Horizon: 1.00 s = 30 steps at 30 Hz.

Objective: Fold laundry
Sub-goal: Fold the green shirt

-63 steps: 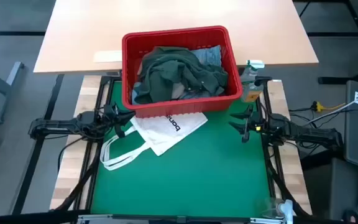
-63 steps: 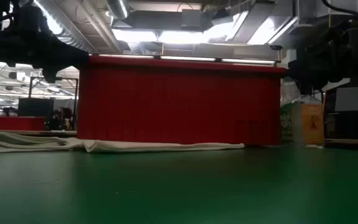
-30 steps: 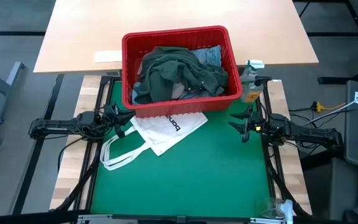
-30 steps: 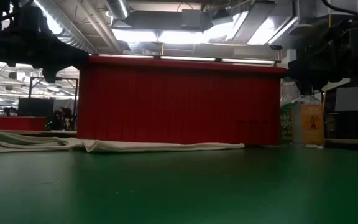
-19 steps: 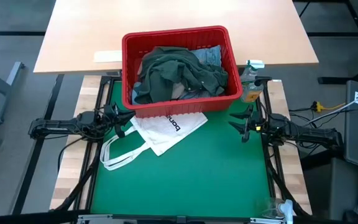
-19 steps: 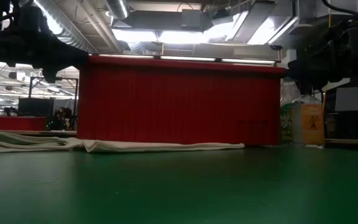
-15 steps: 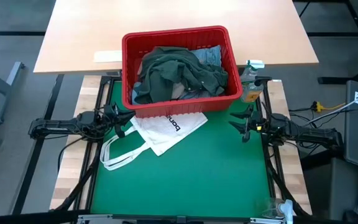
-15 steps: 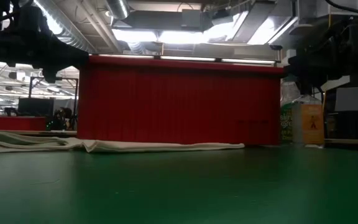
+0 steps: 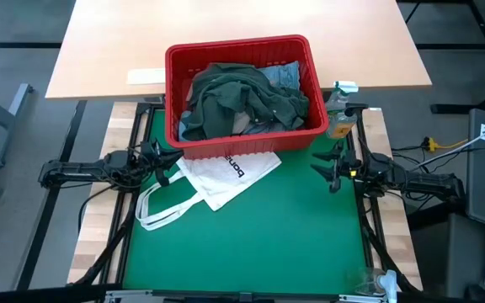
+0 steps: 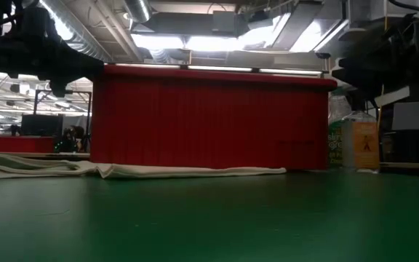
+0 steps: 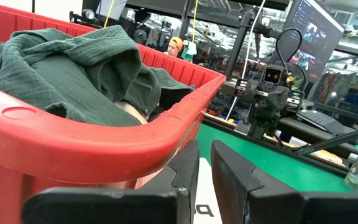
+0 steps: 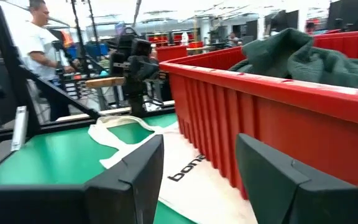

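The laundry lies heaped in a red plastic basket (image 9: 234,145) at the far middle of the green mat. A dark green top (image 9: 238,101) (image 11: 73,74) is uppermost, and a bit of light blue denim (image 9: 286,74) shows at the far right corner. My left gripper (image 9: 178,160) (image 11: 204,163) hovers at the mat's left, by the basket's near left corner. It is shut to a narrow slit and holds nothing. My right gripper (image 9: 315,166) (image 12: 197,163) hovers at the mat's right. It is open, empty and points left across the mat, along the basket's near wall.
A white tote bag with black lettering (image 9: 221,177) lies flat on the mat, its far edge tucked under the basket's near wall. A spray bottle (image 9: 341,118) (image 10: 358,142) stands right of the basket. The near half of the green mat (image 9: 251,244) lies bare. People show beyond the table.
My right gripper has tipped a little at the wrist while staying in place. Its fingers stand as wide apart as before. The laundry, basket and tote bag have not moved.
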Each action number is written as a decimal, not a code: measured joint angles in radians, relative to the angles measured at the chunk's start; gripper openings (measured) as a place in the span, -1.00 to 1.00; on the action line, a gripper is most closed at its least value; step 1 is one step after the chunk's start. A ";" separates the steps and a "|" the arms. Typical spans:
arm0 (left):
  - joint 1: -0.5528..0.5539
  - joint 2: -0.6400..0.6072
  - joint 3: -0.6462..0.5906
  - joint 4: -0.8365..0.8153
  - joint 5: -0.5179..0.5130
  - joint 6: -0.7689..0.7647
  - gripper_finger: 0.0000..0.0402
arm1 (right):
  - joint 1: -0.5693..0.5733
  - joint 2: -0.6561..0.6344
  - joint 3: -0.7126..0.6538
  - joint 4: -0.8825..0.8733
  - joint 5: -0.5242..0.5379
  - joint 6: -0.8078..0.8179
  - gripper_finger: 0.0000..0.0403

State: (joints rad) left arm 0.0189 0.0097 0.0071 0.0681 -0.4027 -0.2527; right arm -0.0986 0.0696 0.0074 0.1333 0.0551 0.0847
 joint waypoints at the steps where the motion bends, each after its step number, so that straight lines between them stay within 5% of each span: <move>1: 0.000 0.000 0.000 0.000 0.000 0.000 -0.81 | 0.000 0.000 0.000 0.000 -0.012 0.000 -0.02; 13: 0.000 0.000 0.000 0.000 0.000 0.000 -0.81 | 0.001 0.000 0.000 0.180 0.031 0.300 -0.02; 20: 0.000 0.000 0.000 0.000 0.000 0.000 -0.81 | -0.001 0.068 0.000 0.308 0.195 0.222 -0.02; 30: 0.000 0.000 0.000 0.000 0.000 0.000 -0.81 | -0.001 0.192 0.000 0.626 0.162 -0.034 -0.02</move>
State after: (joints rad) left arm 0.0193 0.0098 0.0072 0.0681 -0.4028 -0.2523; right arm -0.0994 0.2620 0.0078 0.7592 0.2169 0.0504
